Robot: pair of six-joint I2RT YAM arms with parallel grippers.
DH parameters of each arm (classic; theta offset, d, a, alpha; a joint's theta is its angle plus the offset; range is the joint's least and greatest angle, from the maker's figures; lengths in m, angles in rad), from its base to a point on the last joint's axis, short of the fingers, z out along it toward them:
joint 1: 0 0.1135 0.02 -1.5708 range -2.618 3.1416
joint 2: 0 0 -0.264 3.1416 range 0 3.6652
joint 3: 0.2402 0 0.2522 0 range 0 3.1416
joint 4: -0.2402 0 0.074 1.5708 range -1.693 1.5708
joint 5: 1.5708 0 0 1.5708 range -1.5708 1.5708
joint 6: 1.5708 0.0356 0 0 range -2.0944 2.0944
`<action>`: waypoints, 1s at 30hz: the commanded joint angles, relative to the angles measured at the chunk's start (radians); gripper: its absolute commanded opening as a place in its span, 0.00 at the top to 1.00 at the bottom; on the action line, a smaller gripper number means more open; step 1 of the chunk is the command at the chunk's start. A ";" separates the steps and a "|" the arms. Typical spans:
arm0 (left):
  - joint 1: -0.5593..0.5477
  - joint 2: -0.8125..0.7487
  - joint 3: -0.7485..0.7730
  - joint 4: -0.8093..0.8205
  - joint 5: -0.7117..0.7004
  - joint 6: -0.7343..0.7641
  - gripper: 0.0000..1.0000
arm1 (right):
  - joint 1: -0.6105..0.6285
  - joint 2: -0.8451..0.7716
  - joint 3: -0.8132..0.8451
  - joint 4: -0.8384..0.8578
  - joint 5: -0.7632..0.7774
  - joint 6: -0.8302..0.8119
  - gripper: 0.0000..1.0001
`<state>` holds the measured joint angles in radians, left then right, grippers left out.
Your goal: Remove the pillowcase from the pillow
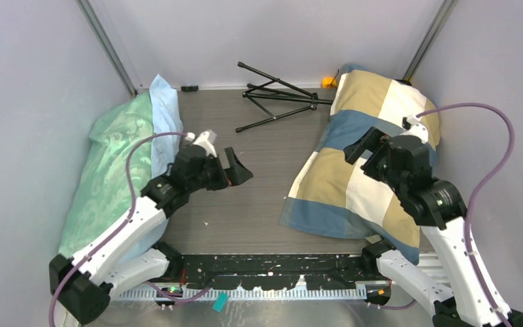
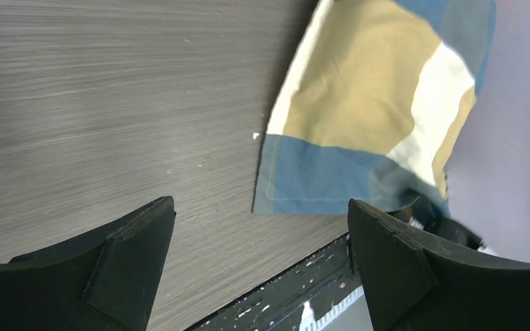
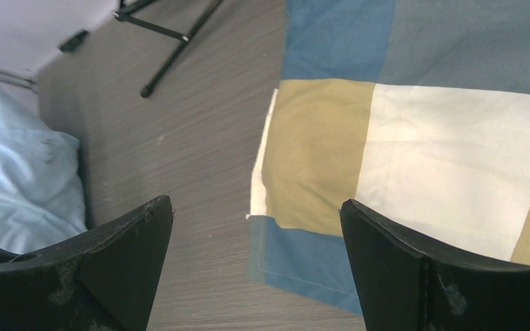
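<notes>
Left gripper (image 1: 238, 167) hangs above the bare table (image 1: 259, 211) with its jaws spread wide and nothing between them. The right gripper (image 1: 366, 151) hovers over the pillowcase (image 1: 344, 187), equally wide and empty.

The pillowcase lies on the right side of the table, with its far end close to the right wall (image 1: 490, 68) and its near end at the arms' base rail. The pillow is hidden inside it; only the swell of the cover suggests it.

Handling: the cover is thin, soft cloth, probably light, and likely to bunch and slide. The filling probably yields under pressure, so a deep pinch may catch both layers. The blue band (image 2: 303, 186) at the near-left corner lies flat on the table and looks unfilled, so it is the preferred hold. Whether the opening is there cannot be confirmed.

Clearance: open table lies left of the pillowcase, up to the mint-green pillow (image 1: 109, 170). A folded tripod (image 1: 279, 99) lies near the middle of the far wall. The right wall leaves no room on that side.
</notes>
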<state>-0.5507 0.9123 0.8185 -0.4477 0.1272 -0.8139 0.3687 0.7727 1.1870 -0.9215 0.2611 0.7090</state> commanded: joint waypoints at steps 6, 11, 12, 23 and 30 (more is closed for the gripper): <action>-0.262 0.348 0.114 0.347 -0.065 0.139 0.00 | -0.057 0.093 -0.005 -0.066 0.091 -0.039 0.04; -0.311 0.582 0.223 0.484 -0.028 0.168 0.00 | -0.155 0.063 -0.052 -0.070 0.074 -0.046 0.05; -0.320 0.652 0.263 0.495 -0.023 0.169 0.00 | -0.168 0.048 -0.056 -0.067 0.079 -0.047 0.05; -0.381 1.049 0.546 0.555 0.084 0.117 0.02 | -0.179 -0.057 -0.049 -0.079 0.144 -0.072 0.04; -0.388 1.131 0.602 0.622 0.175 0.069 0.85 | -0.179 -0.059 -0.109 -0.028 0.106 -0.066 0.04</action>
<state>-0.9344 2.0377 1.3712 0.0811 0.2184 -0.7273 0.1932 0.7116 1.1019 -1.0012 0.3679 0.6502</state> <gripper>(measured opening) 0.434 0.955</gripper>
